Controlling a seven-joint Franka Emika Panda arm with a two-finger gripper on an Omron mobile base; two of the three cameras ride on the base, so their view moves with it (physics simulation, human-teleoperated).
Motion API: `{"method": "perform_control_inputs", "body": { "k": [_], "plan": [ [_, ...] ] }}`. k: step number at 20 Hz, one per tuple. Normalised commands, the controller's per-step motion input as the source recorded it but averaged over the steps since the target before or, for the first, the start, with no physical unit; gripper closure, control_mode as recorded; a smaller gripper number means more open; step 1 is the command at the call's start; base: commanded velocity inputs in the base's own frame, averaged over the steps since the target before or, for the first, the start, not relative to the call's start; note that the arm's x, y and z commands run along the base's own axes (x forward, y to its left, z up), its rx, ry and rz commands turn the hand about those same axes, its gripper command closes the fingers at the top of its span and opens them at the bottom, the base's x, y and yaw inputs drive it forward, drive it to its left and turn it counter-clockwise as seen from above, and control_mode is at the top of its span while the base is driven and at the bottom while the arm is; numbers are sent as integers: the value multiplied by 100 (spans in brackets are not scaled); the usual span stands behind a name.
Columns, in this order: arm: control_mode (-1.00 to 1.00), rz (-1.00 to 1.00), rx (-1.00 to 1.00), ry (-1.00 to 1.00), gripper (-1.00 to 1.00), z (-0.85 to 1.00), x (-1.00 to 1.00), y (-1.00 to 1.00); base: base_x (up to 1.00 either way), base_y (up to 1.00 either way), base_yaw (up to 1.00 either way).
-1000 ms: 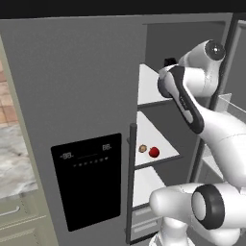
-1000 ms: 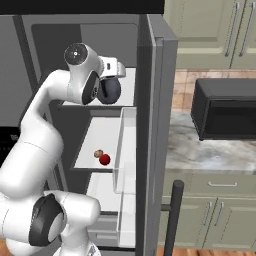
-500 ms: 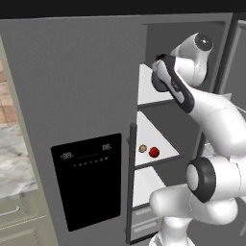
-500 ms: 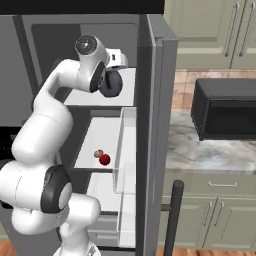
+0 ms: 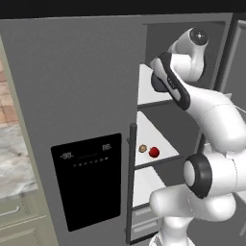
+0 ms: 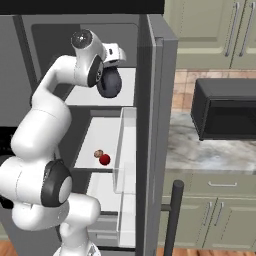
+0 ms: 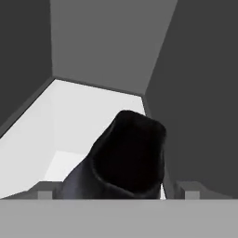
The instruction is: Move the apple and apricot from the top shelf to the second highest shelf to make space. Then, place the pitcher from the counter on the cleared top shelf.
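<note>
the end effector [image 7: 114, 191] is seen with its tips spread wide on either side of the pitcher [image 7: 122, 160], whose dark neck and mouth rise between them; whether the pads are touching it cannot be told. the jug is set on the top shelf [image 7: 69, 125], deep in the fridge corner, directly ahead of the end effector. one level below the end effector, the apple [image 5: 153, 152] and the apricot [image 5: 142, 148] are found just beside each other on the second highest shelf [image 5: 161, 159]. by this evidence the fruit has been kept in place and the pitcher delivered; only a clean withdrawal is judged to be left. the pitcher is given by the hand view, while the fruit is given by both base views, and the marbled surface [image 6: 200, 150] is taken in by the right one, far off to the end effector's right.
</note>
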Motion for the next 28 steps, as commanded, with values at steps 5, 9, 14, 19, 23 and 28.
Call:
{"method": "perform_control_inputs", "body": {
  "k": [5,9,14,19,23,28],
  "plan": [
    [-100,-13,-3,-8,-100,-7,-52,0,0,0,0],
    [-100,-14,-2,-4,-100,-1,-85,2,0,0,0],
    [-100,-12,-1,-5,-100,0,-100,12,0,0,0],
    [-100,-4,0,-7,-100,0,-100,10,0,0,0],
    [-100,0,0,-11,-100,0,-99,2,0,0,0],
    [-100,4,0,-15,-100,-10,-100,0,0,0,0]
  ]
}}
